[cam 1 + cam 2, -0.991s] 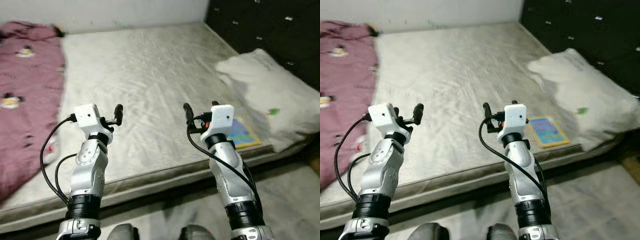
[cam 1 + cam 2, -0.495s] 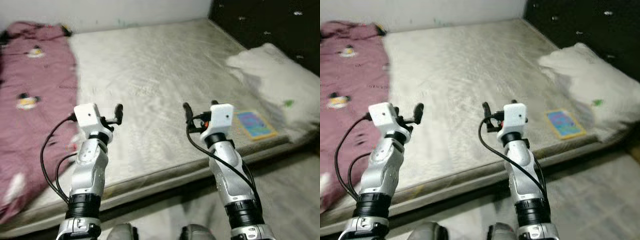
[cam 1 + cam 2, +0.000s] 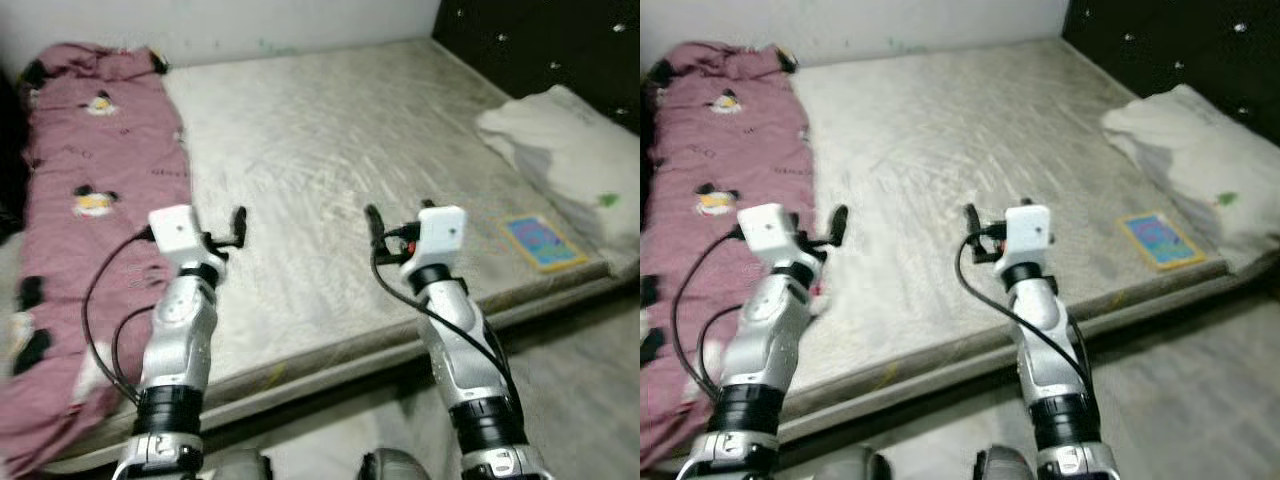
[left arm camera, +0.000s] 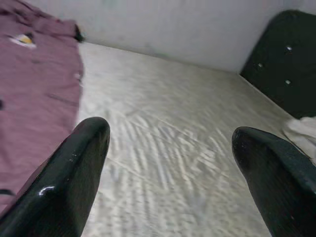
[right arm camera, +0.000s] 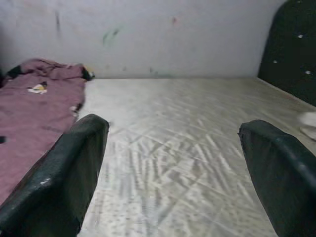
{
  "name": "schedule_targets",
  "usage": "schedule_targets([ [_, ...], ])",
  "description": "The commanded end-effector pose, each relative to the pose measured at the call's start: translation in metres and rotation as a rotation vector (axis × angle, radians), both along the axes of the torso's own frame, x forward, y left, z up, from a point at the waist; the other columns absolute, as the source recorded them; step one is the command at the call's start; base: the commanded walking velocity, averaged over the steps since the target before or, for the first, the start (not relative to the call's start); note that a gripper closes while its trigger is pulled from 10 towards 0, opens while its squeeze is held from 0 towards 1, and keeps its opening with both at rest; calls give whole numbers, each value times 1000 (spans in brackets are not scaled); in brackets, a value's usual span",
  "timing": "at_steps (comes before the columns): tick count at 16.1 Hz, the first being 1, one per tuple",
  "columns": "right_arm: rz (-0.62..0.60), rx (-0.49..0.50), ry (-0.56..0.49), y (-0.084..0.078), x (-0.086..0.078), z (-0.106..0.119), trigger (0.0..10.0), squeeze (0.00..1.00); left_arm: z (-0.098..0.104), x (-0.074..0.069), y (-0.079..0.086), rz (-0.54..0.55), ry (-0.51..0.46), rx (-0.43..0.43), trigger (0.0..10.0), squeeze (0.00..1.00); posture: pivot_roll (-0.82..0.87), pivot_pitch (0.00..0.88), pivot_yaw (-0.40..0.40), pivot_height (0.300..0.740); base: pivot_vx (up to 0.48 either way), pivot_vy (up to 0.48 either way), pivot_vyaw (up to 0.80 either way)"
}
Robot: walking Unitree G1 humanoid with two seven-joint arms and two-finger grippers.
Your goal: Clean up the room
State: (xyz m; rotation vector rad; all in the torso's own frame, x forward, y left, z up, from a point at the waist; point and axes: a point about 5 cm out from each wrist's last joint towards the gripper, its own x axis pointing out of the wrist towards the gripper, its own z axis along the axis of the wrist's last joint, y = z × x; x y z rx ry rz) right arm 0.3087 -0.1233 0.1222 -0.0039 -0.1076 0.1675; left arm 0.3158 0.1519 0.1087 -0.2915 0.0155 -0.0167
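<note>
A maroon blanket [image 3: 90, 200] with cartoon prints lies crumpled along the left side of the bare mattress [image 3: 320, 130]. On the right side rests a white pillow [image 3: 570, 140], and a colourful book [image 3: 540, 242] lies flat near the mattress's front right corner. Both arms are raised over the front edge of the bed. My left gripper [image 4: 170, 133] is open over the mattress beside the blanket, with nothing between its fingers. My right gripper [image 3: 398, 214] is open too, over the middle of the mattress and left of the book.
A black padded headboard [image 3: 540, 40] stands behind the pillow at the right. A pale wall [image 5: 148, 34] runs along the bed's far side. Grey floor [image 3: 580, 380] shows in front of the bed.
The camera has swung left: the blanket takes up more of the picture, and the pillow and book sit nearer the right edge. Both arms hold the same pose.
</note>
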Motion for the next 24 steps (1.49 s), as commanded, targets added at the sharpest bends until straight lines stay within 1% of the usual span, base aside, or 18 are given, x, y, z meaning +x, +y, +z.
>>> schedule_targets([
  [1, -23, -20, 6, -9, 0, -2, 10000, 0, -1, 0, -9, -18, 7, -9, 10000, 0, -10, 27, 4, 740, 0, 480, 0],
  [9, -20, -22, 4, -9, 0, -2, 10000, 0, -1, 1, -9, -16, 11, -6, 10000, 0, -11, 31, 5, 740, 0, 480, 0],
  [13, -8, -31, -7, -6, 0, -1, 10000, 0, -1, 2, -8, -15, 11, 2, 10000, 0, -11, 31, 7, 740, 0, 480, 0],
  [16, -5, -33, -9, -5, 1, -1, 10000, 0, -1, 2, -9, -14, 7, 7, 10000, 0, -11, 32, 8, 740, 0, 451, 481],
  [19, -4, -33, -8, -5, 1, 0, 10000, 0, 0, 3, -10, -17, 0, 10, 10000, 0, -11, 33, 7, 740, 0, 0, 0],
  [24, -2, -33, -8, -4, 2, 0, 10000, 0, 1, 4, -10, -22, -5, 11, 10000, 0, -14, 35, 9, 740, 0, 0, 800],
])
